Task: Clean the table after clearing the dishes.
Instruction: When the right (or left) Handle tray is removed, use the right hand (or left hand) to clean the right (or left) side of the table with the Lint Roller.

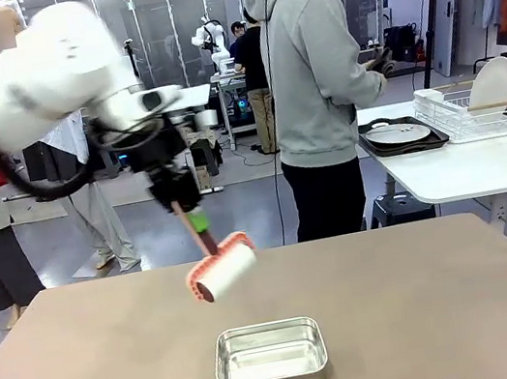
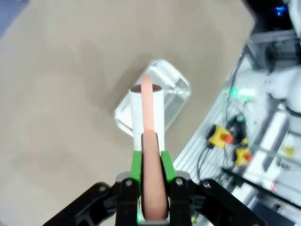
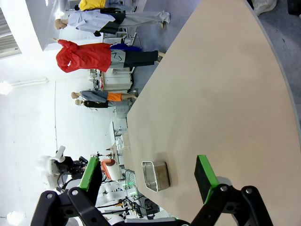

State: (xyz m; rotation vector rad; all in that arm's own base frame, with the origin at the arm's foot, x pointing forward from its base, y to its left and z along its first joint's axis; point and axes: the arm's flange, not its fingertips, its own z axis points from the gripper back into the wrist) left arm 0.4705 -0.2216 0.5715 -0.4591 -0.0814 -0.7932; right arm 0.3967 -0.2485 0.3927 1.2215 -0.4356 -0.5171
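My left gripper is shut on the pink handle of a lint roller and holds its white roll in the air above the brown table. In the left wrist view the gripper clamps the handle between green pads, and the roll hangs over the steel pan. My right gripper is open, with nothing between its fingers, well above the table. The dishes, a white plate on a dark tray, lie on the white side table.
A shiny steel pan stands near the front middle of the table. A person in a grey hoodie stands at the far edge, turned toward the white side table, where a wire rack holds another plate.
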